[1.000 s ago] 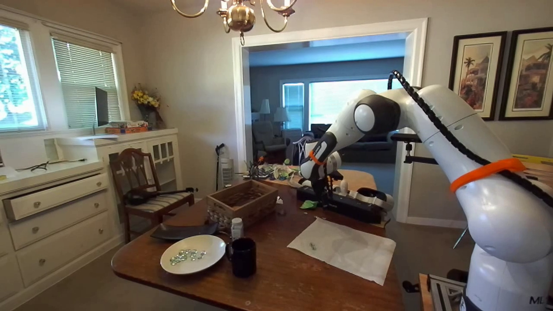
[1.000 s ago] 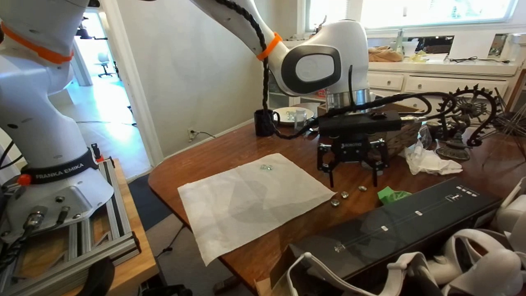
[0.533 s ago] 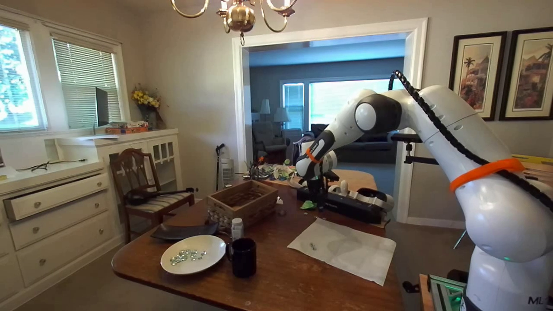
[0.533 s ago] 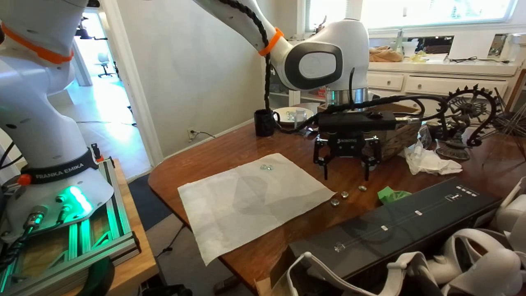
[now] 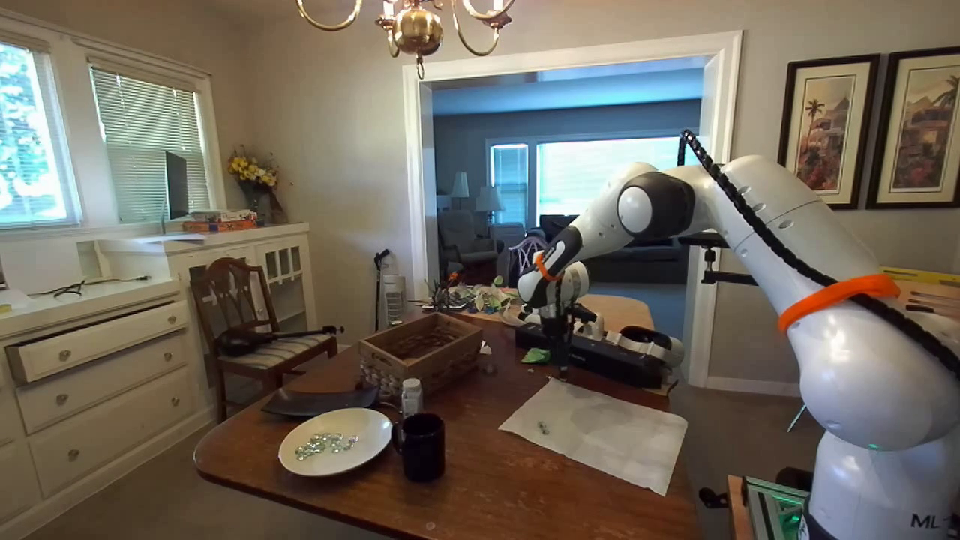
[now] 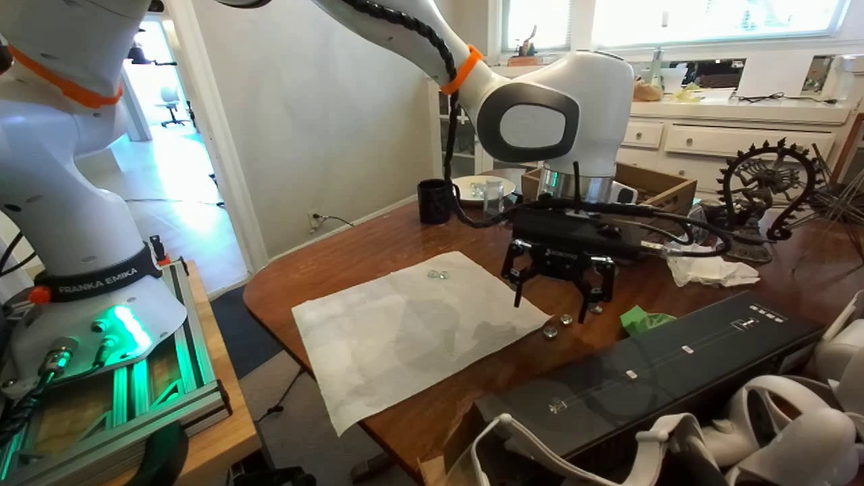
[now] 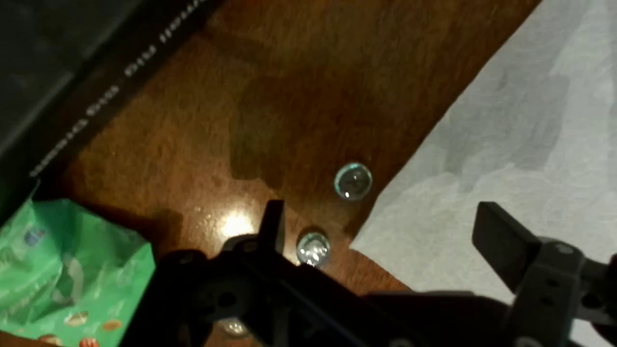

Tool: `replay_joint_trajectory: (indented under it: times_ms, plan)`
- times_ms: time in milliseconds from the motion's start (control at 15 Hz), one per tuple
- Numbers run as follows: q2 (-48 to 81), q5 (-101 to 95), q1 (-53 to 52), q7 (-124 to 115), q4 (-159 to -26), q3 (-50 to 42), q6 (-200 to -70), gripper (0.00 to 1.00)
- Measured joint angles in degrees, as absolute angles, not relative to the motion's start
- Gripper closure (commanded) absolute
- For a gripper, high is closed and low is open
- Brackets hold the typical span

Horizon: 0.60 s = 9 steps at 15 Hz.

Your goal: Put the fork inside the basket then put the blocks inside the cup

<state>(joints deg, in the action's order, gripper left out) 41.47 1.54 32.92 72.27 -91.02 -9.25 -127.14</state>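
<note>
Paper (image 6: 405, 344) lies flat on the wooden table (image 6: 337, 263), a white sheet with two clear glass beads (image 6: 438, 275) resting on it. Beside one corner of the paper the gripper (image 6: 550, 307) hangs over the table, pointing down — jaws spread well apart, with a wide gap between them. How high the tips are over the wood is hard to judge. In the wrist view one finger (image 7: 503, 243) shows against the paper; just off that same corner lie loose beads (image 7: 353, 181), two of them plain to see and a third bead (image 7: 234, 328) partly covered by the gripper.

In an exterior view the cup (image 5: 424, 448), a black mug standing upright, is left of the paper; just past it, farther from the paper, the round white plate (image 5: 341, 418) bears more glass beads. The brown basket (image 5: 442, 361), rectangular and with woven sides, stands left of the paper too, but farther back than the cup, and its floor is hidden. A small pale jar (image 5: 412, 397) stands between cup and basket.

On the side of the paper where the loose beads lie, an exterior view shows a long black box (image 6: 648, 364) — a green wrapper (image 6: 638, 320) just beside it. Beyond the wrapper, and well apart from the paper, are crumpled white wrapping (image 6: 709, 268) and a dark metal ornament (image 6: 769, 182).
</note>
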Motion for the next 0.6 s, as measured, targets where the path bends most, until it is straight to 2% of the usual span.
replay_joint_trajectory:
  times_ms: [67, 133, 267, 400, 533, 600]
  plan:
    - [41.89, 1.74, 33.73, 72.06, -90.57, -9.27, -126.87, 0.02]
    - [42.36, 1.75, 34.32, 71.61, -90.11, -9.27, -126.74, 0.14]
    - [43.48, 1.75, 34.9, 70.62, -89.05, -9.18, -126.62, 0.21]
    - [44.62, 1.75, 34.91, 69.63, -87.94, -8.86, -126.61, 0.32]
    - [45.56, 1.73, 34.78, 68.64, -86.88, -8.37, -126.61, 0.34]
    - [45.8, 1.73, 34.65, 68.36, -86.42, -8.25, -126.61, 0.39]
